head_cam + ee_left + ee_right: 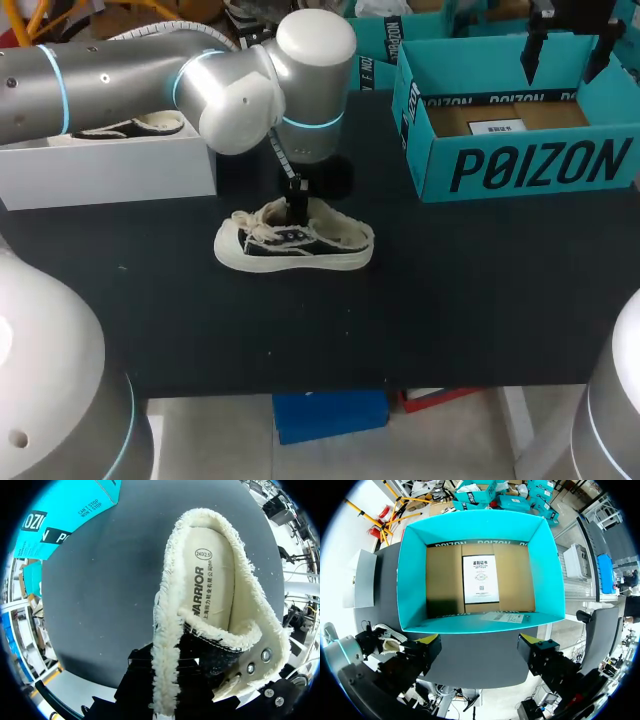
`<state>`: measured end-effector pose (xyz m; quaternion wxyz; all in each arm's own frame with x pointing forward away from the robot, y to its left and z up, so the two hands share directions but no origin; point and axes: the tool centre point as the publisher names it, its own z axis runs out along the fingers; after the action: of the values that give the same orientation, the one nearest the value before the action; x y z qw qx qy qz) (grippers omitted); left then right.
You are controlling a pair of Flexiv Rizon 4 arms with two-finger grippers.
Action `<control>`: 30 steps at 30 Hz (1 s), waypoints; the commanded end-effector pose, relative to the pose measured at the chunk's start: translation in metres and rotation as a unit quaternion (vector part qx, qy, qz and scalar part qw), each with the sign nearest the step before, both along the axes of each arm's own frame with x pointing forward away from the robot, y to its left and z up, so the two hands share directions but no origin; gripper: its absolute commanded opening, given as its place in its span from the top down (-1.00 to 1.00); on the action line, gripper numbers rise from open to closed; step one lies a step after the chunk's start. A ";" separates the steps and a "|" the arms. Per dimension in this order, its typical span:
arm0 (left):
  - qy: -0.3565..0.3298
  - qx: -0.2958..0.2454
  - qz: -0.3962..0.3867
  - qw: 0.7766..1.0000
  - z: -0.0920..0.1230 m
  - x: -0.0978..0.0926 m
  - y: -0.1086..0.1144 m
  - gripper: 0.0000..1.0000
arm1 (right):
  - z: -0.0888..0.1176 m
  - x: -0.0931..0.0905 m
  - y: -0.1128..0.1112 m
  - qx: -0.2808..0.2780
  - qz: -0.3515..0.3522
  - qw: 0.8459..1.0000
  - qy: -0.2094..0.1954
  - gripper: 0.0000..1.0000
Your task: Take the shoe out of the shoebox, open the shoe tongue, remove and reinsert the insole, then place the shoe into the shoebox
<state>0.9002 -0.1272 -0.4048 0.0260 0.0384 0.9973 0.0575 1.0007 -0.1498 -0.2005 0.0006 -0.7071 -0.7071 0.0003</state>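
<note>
A black low shoe with cream fleece lining (pixel 295 243) lies on the dark table, toe to the left. My left gripper (pixel 297 212) comes straight down into its opening and is shut on the shoe tongue (pixel 207 652). Its tips are hidden by the fleece. The printed insole (pixel 212 580) lies flat inside the shoe (pixel 170 610). The teal shoebox (pixel 520 165) stands at the back right with nothing in it but a white card (pixel 481 579). My right gripper (pixel 565 50) hangs open above the shoebox (pixel 410 580), and this gripper (pixel 480 647) holds nothing.
A white box (pixel 110 170) stands at the back left with a second shoe (pixel 130 127) inside. More teal boxes (pixel 375 45) sit behind the left arm's wrist. Bare table stretches from the shoe to the front edge.
</note>
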 end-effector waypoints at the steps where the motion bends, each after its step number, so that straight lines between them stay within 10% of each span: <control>1: 0.006 -0.002 -0.005 1.000 -0.004 0.002 0.000 1.00 | 0.000 0.000 0.000 0.000 0.000 1.000 0.000 -1.00; 3: 0.009 -0.001 -0.010 1.000 -0.005 0.002 0.000 0.84 | 0.000 0.000 0.000 0.000 0.000 1.000 0.000 -1.00; 5: 0.011 -0.001 -0.010 1.000 -0.005 0.002 0.000 -0.99 | 0.000 0.000 0.000 0.000 0.000 1.000 0.000 -1.00; 30: 0.028 -0.059 -0.023 0.998 0.155 0.013 0.026 -1.00 | 0.000 0.000 0.000 0.000 0.000 1.000 0.000 -1.00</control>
<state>0.9165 -0.1128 -0.2665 0.0009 0.0588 0.9982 0.0110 1.0007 -0.1498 -0.2004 0.0006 -0.7071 -0.7071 0.0004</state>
